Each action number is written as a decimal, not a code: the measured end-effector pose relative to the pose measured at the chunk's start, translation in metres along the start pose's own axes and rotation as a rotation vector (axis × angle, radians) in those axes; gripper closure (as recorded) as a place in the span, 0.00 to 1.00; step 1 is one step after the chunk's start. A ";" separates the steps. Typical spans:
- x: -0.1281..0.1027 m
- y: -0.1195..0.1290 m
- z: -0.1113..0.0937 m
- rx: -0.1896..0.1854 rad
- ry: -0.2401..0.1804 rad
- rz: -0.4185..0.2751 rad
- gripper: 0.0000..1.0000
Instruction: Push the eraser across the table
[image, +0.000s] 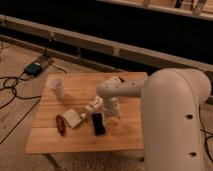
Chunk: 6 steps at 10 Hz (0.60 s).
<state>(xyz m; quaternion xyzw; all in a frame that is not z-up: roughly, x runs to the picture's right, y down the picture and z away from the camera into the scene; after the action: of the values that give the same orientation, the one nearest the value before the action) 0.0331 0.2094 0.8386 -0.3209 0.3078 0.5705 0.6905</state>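
The eraser (98, 123) is a flat black oblong lying on the light wooden table (125, 137), near the middle towards the front edge. My gripper (111, 115) points down at the table top, just right of the eraser's far end and close against it. The white arm reaches in from the right and hides the table's right side.
A white square block (73, 118) and a dark red oval thing (60, 124) lie left of the eraser. A small white bottle (93, 105) lies just behind the eraser. A white cup (56, 87) stands at the back left. Cables and a box (34, 68) lie on the floor.
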 end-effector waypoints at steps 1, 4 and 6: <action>0.000 0.007 0.001 -0.007 0.003 -0.017 0.35; -0.004 0.033 -0.001 -0.041 0.000 -0.069 0.35; -0.006 0.052 -0.005 -0.069 -0.007 -0.104 0.35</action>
<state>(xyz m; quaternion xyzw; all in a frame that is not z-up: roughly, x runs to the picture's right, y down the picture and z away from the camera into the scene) -0.0193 0.2093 0.8355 -0.3580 0.2683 0.5453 0.7089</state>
